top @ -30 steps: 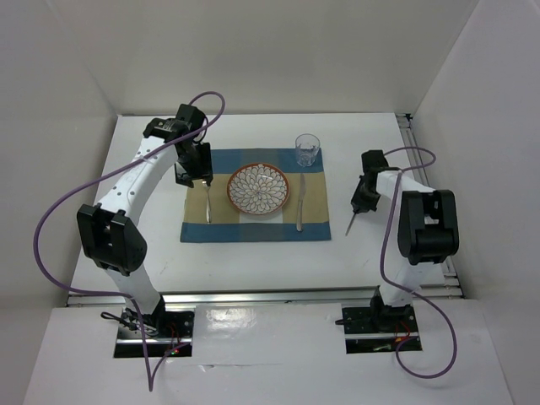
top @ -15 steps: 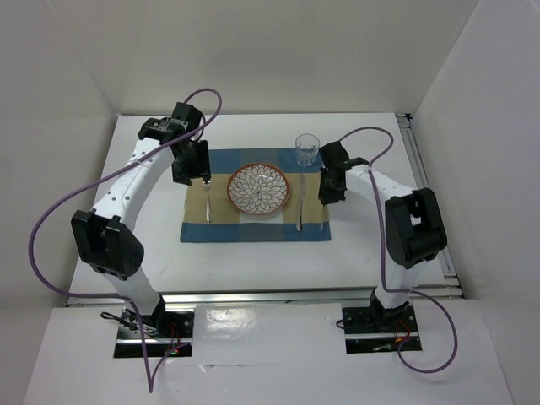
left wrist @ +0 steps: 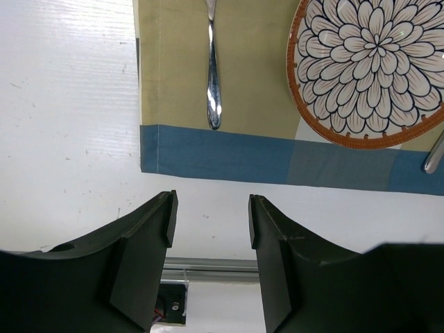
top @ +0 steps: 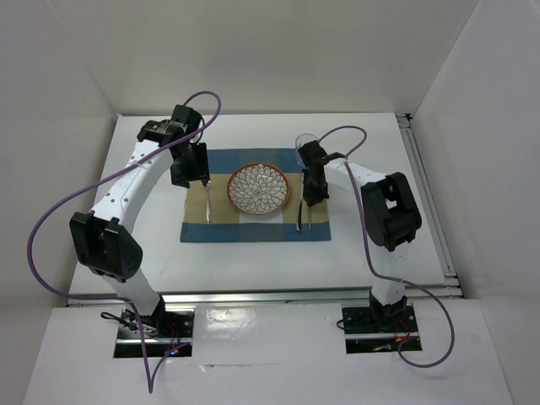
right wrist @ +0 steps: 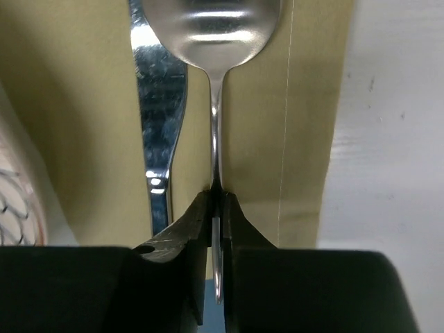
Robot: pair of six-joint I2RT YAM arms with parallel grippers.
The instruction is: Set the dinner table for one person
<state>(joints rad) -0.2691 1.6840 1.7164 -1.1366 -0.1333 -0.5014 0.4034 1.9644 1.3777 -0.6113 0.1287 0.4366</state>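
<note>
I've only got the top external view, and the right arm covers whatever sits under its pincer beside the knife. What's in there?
Observer: A spoon; the right pincer is shut on its thin handle.
Operator: How does it lie?
Observer: Over the tan band of the placemat, parallel to the knife, its bowl overlapping the blade.
Operator: And the left pincer?
Observer: The left pincer is open, nothing between its fingers.

Bright, even light; soft shadows on dinner table (top: 253, 261).
</note>
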